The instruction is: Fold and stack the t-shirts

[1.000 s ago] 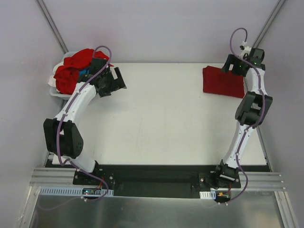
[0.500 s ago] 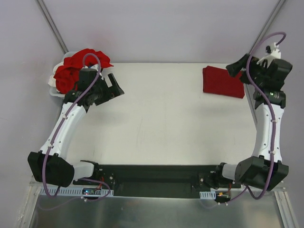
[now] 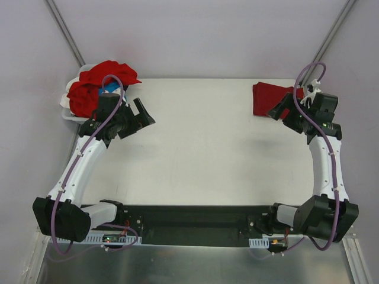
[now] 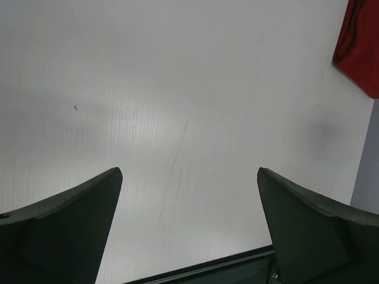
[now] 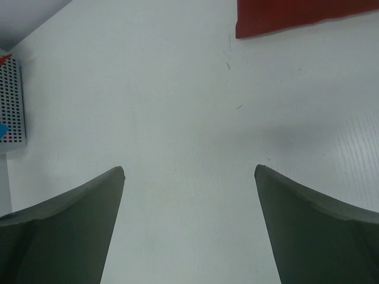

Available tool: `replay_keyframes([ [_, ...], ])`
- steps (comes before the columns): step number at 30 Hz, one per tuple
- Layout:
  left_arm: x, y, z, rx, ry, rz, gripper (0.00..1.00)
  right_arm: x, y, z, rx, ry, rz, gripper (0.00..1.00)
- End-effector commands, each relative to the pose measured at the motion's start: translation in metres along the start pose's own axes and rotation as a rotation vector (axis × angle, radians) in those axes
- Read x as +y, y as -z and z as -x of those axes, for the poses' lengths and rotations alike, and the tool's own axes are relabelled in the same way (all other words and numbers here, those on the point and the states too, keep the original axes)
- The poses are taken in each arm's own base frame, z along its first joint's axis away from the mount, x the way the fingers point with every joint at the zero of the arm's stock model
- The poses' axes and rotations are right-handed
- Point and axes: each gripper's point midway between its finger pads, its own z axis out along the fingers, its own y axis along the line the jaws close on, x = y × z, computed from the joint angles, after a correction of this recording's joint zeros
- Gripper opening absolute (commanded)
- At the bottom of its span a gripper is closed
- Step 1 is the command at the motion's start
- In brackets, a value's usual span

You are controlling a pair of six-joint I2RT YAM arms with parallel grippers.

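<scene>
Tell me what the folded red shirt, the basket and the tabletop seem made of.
Folded red shirt: soft matte cloth, limp folded edges. Basket: probably white plastic, its wall a grid of holes. Tabletop: matte white sheet, finely ribbed, perhaps corrugated plastic.

matt white table (image 3: 201, 142), soft red cloth t-shirts (image 3: 275, 102).

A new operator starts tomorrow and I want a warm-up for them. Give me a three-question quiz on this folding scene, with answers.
1. True or false: the left gripper holds a shirt.
2. Where on the table does the folded red shirt lie? A) far right corner B) near left corner C) centre
3. Fill in: the unfolded shirts are piled in a white ____.
Key: 1 false, its jaws stand open and empty; 2 A; 3 basket.
</scene>
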Motion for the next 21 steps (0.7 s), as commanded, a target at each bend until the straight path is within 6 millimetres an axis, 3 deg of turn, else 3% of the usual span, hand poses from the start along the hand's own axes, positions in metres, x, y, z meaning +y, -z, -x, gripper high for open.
replay_keyframes([
  [1, 0.001, 0.001, 0.008, -0.041, 0.021, -0.004, 0.99, 0.018, 0.014, 0.036, -0.128, 0.058, 0.029, 0.96],
  [7, 0.001, 0.005, 0.011, -0.064, 0.025, 0.000, 0.99, 0.025, 0.013, 0.042, -0.126, 0.068, 0.059, 0.96],
  [15, -0.001, 0.009, 0.011, -0.082, 0.025, -0.011, 1.00, 0.030, 0.025, 0.043, -0.154, 0.039, 0.061, 0.96],
  [21, -0.010, 0.010, 0.011, -0.083, 0.010, -0.068, 0.99, 0.057, 0.028, 0.006, -0.111, -0.074, 0.174, 0.96],
])
